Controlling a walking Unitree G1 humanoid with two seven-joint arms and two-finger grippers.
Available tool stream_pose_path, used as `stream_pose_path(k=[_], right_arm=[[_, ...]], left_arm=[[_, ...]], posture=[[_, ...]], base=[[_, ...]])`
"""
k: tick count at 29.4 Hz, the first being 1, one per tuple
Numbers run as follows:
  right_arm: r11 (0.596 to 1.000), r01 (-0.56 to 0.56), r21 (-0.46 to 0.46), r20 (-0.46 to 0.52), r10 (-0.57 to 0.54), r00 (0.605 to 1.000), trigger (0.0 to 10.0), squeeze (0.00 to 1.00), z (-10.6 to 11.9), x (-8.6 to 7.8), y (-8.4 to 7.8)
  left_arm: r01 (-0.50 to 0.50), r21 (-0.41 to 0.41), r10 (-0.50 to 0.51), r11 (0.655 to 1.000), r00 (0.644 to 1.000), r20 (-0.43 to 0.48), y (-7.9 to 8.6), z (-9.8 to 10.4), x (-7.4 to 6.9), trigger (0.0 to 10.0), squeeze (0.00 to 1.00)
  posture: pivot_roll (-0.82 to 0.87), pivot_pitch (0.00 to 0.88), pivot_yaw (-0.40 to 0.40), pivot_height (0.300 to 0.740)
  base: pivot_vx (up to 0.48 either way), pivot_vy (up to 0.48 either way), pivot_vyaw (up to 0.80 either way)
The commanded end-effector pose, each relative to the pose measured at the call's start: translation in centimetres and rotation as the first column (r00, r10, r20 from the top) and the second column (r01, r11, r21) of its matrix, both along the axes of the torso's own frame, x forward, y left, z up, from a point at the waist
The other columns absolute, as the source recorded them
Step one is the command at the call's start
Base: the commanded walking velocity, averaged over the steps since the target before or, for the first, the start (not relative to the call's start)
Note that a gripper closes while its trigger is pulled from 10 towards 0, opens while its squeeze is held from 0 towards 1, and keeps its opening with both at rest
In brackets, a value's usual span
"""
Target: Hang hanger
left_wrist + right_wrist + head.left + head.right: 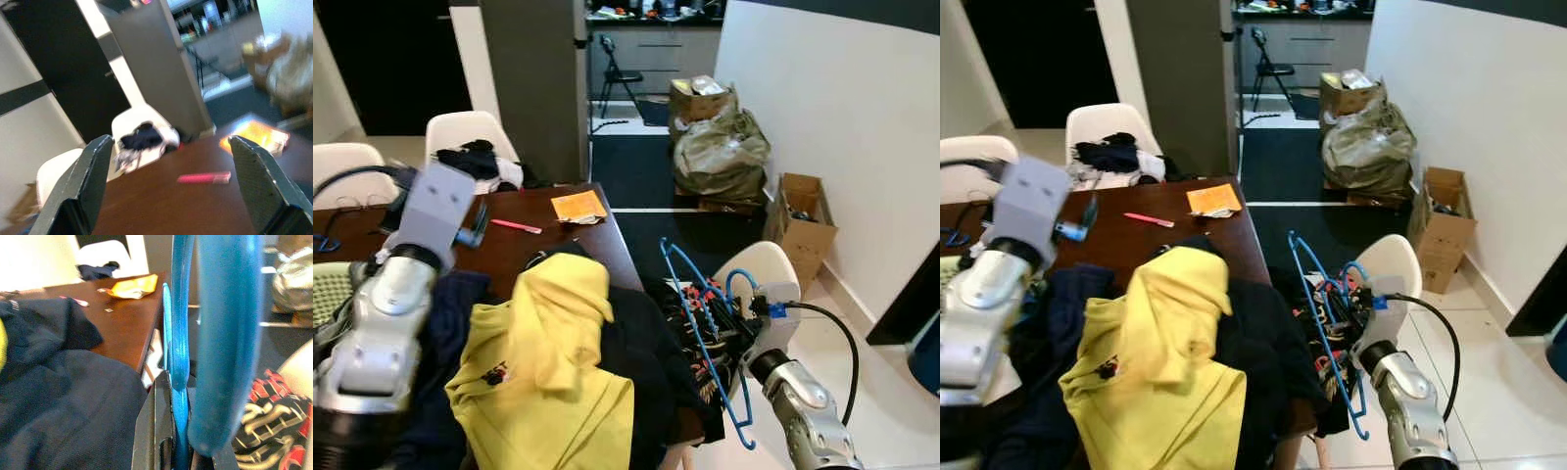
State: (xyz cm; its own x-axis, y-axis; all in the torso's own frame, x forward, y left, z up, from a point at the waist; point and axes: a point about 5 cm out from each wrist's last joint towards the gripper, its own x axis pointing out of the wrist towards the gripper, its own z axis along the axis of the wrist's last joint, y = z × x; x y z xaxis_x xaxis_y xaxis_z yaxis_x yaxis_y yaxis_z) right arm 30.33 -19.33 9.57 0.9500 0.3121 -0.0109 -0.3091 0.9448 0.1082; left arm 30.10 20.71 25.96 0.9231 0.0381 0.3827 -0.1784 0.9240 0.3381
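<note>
Right eye view: right claw (1359, 311) pinches blue hanger (1320, 313) beyond table edge (1255, 245); left claw (171, 186) spread.

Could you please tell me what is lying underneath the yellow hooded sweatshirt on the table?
The yellow hooded sweatshirt lies on dark navy and black garments piled over the brown wooden table. Whatever else lies beneath that pile is covered.

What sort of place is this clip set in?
Probably a home dining area: a dark wooden table heaped with clothes, white chairs around it, and cardboard boxes along the wall.
</note>
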Motion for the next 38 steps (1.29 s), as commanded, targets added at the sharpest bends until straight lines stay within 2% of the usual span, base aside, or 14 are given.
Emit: stream_pose_path(k=[1, 2, 3, 12, 17, 25, 29, 32, 38], right_arm=[[1.0, 0.016, 0.014, 0.011, -0.016, 1.0, 10.0, 0.0, 0.4, 0.1, -0.2], [1.0, 0.016, 0.014, 0.011, -0.016, 1.0, 10.0, 0.0, 0.4, 0.1, -0.2], [1.0, 0.024, 0.019, 0.022, -0.024, 0.999, 10.0, 0.0, 0.7, 0.3, -0.3], [0.999, 0.024, 0.024, 0.044, -0.025, 0.999, 10.0, 0.0, 1.3, 0.6, 0.1], [1.0, 0.005, 0.03, 0.077, -0.007, 0.997, 10.0, 0.0, 2.3, 0.9, 1.1], [0.998, -0.05, 0.034, 0.118, 0.045, 0.992, 10.0, 0.0, 3.3, 0.9, 2.8], [0.998, -0.051, 0.035, 0.119, 0.047, 0.992, 10.0, 0.0, 3.4, 0.9, 2.8], [0.998, -0.056, 0.034, 0.124, 0.051, 0.991, 10.0, 0.0, 3.8, 1.2, 2.6], [0.998, -0.058, 0.031, 0.125, 0.053, 0.991, 10.0, 0.0, 4.1, 1.4, 2.6]], left_arm=[[-0.003, -0.071, 0.003, 0.998, 1.0, 0.007, 0.0, -0.3, -0.1, 10.0, 0.0], [-0.003, -0.071, 0.003, 0.998, 1.0, 0.007, 0.0, -0.3, -0.1, 10.0, 0.0], [-0.021, -0.112, 0.02, 0.994, 1.0, -0.008, -0.4, -0.8, -0.2, 10.0, 0.0], [-0.052, -0.117, 0.047, 0.992, 0.998, -0.043, -0.7, -1.6, 0.1, 10.0, 0.0], [-0.055, -0.099, 0.049, 0.994, 0.997, -0.066, -1.3, -2.6, 0.1, 10.0, 0.0], [-0.05, -0.123, 0.041, 0.991, 0.996, -0.075, -1.8, -3.2, -0.1, 10.0, 0.0], [-0.044, -0.128, 0.034, 0.991, 0.997, -0.076, -1.9, -3.2, 0.0, 10.0, 0.0], [0.008, -0.181, -0.018, 0.984, 0.998, -0.055, -2.4, -3.0, 0.2, 10.0, 0.0], [-0.02, -0.177, 0.008, 0.984, 0.998, -0.067, -2.2, -2.9, 0.5, 10.0, 0.0]], posture=[[0.04, 0.0, -0.034, 0.74], [0.04, 0.0, -0.034, 0.74], [0.04, 0.0, -0.037, 0.74], [0.04, 0.0, -0.035, 0.74], [0.04, 0.0, -0.033, 0.74], [0.04, 0.0, -0.036, 0.74], [0.04, 0.0, -0.037, 0.74], [0.04, 0.0, -0.038, 0.74], [0.03, 0.0, -0.04, 0.74]], base=[[0.0, 0.0, 0.0], [0.0, 0.0, 0.0], [0.0, 0.0, 0.0], [0.0, 0.0, 0.0], [-0.372, 0.0, 0.0], [-0.437, 0.0, 0.0], [-0.439, 0.0, 0.0], [0.0, 0.0, 0.0], [0.0, 0.0, 0.0]])
